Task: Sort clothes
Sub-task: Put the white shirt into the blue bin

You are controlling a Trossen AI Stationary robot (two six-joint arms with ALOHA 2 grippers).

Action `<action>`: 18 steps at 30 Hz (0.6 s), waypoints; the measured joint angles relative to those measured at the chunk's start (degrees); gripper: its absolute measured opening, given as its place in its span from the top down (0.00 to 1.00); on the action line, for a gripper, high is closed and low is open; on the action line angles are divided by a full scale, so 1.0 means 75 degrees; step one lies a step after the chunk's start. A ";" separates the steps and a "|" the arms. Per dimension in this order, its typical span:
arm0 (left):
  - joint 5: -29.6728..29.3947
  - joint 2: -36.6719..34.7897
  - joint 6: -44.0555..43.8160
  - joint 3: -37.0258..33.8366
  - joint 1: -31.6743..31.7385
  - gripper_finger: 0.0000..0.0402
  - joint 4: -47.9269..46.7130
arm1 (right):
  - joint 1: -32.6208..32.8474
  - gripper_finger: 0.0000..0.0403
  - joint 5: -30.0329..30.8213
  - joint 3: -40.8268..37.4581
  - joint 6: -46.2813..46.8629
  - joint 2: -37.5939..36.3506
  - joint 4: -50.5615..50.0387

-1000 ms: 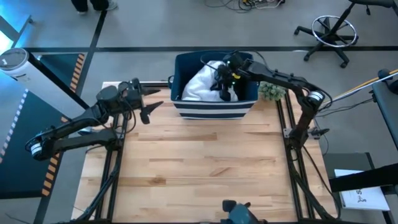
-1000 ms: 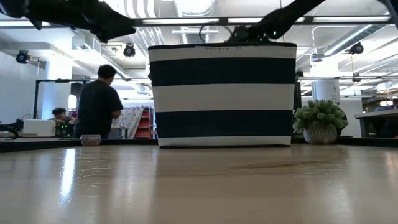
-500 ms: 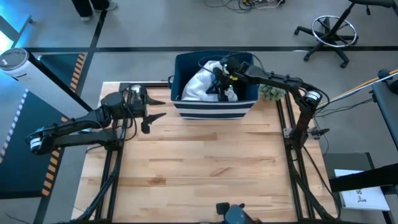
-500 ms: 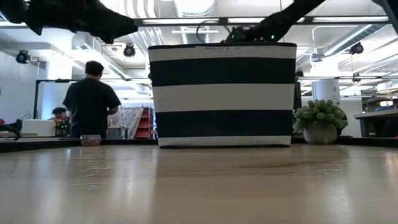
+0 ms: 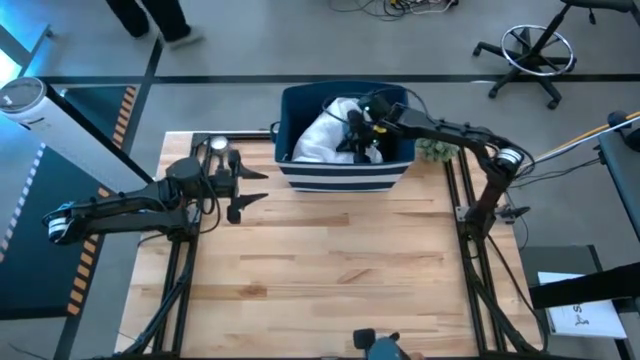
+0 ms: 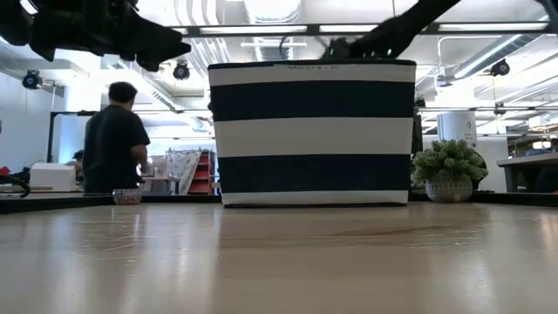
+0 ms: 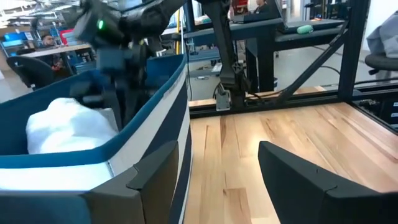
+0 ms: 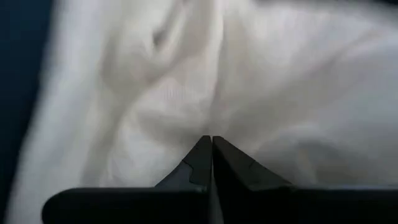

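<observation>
A large white garment (image 5: 322, 130) lies bunched inside the navy-and-white striped bin (image 5: 345, 178) at the table's far edge; in the left wrist view the white garment (image 7: 65, 127) shows over the bin's rim (image 7: 146, 124). My right gripper (image 5: 357, 143) reaches down into the bin from the right, shut, its tips (image 8: 211, 140) right at the white folds. My left gripper (image 5: 260, 185) hovers open above the table just left of the bin, level, with nothing between its fingers (image 7: 298, 180). No other clothes show. My right gripper points slanting down at a crease of the white garment (image 8: 205, 106) with its fingers shut together. No cloth shows between them, and I cannot tell whether the tips touch the fabric.
A small green plant (image 5: 435, 148) stands right of the bin at the far edge. Bare wooden table (image 5: 340, 260) stretches from the bin to the near edge. A person (image 6: 116, 139) stands in the room beyond the table's far left.
My left gripper has swung away from the far edge toward the table's near side and sunk a little, still pointing toward the bin's left side. The white garment and the bin have stayed where they were.
</observation>
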 joint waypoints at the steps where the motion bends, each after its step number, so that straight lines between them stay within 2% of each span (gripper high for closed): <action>1: -0.0001 -0.0001 0.0000 0.0013 -0.0002 0.48 0.0000 | 0.0020 1.00 -0.0017 0.0003 0.0003 -0.0159 0.0067; 10: -0.0012 -0.0001 0.0017 0.0034 -0.0006 0.50 0.0051 | 0.0030 1.00 -0.0050 0.0012 0.0508 -0.1063 0.1491; 14: -0.0012 -0.0004 0.0026 0.0034 -0.0006 0.48 0.0053 | -0.0001 1.00 0.0120 0.0016 0.0717 -0.1034 0.2357; 18: -0.0015 -0.0004 0.0026 0.0034 -0.0003 0.47 0.0055 | -0.0184 1.00 0.0165 0.0026 0.0850 -0.0670 0.2567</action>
